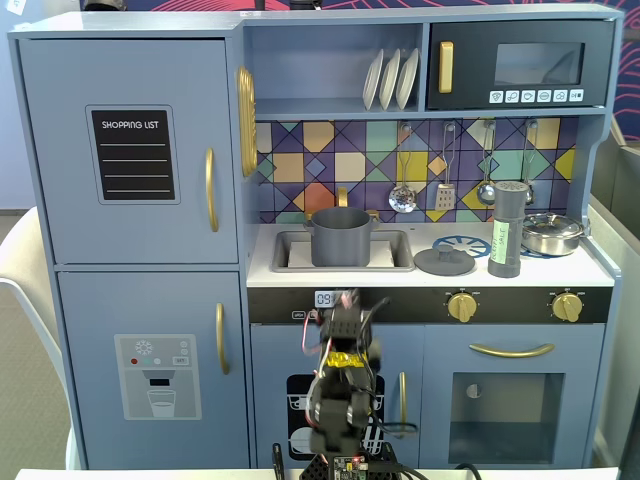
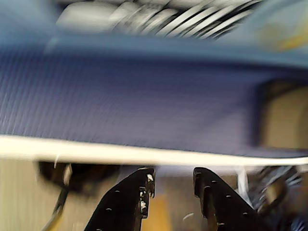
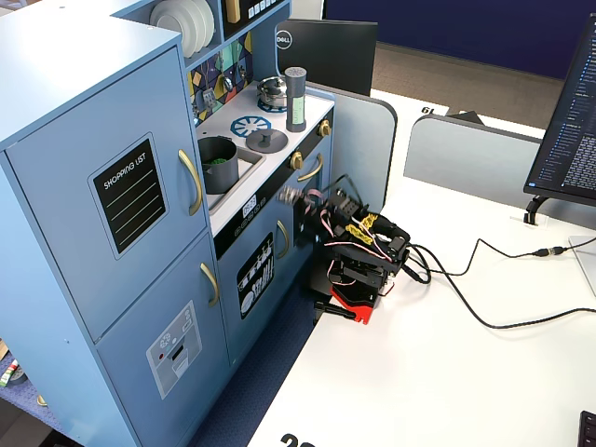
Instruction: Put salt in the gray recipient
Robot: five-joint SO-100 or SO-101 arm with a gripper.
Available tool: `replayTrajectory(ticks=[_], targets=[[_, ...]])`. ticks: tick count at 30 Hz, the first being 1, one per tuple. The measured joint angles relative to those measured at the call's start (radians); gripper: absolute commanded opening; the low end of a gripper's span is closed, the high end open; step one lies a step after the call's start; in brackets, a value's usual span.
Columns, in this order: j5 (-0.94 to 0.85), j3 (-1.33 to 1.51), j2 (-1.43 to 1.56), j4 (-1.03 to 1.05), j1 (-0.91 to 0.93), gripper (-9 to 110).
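The salt [image 1: 508, 228] is a tall dark-gray shaker with a pale label, standing upright on the toy kitchen's counter at the right; it also shows in the other fixed view [image 3: 296, 98]. The gray recipient [image 1: 341, 236] is a matte dark-gray pot sitting in the sink [image 1: 397, 262], left of the salt, and shows too in the other fixed view [image 3: 218, 163]. My gripper [image 2: 173, 175] is open and empty. The arm is folded low in front of the kitchen, with the gripper [image 3: 298, 197] close to the black control strip below the counter, well under both things.
A flat gray knobbed lid [image 1: 444, 261] lies between the sink and the salt. A shiny steel pan [image 1: 552, 232] sits right of the salt. Utensils [image 1: 445, 190] hang behind. Gold knobs [image 1: 461, 305] and door handles stick out. Cables [image 3: 484, 307] run over the white table.
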Motion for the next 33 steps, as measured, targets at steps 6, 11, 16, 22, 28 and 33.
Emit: replayTrajectory(ticks=[6, 11, 16, 22, 28, 33], targets=[[0.029, -0.298, -0.118, -0.109, 0.265, 2], [0.038, -0.368, -0.172, -0.419, 0.449, 24], [0.063, -0.383, -0.238, -0.703, 0.525, 43], [0.092, -0.494, -0.431, -0.928, 0.583, 55], [0.126, -0.583, -0.638, -1.120, 0.618, 58], [0.132, -0.660, -0.807, -1.244, 0.618, 57]])
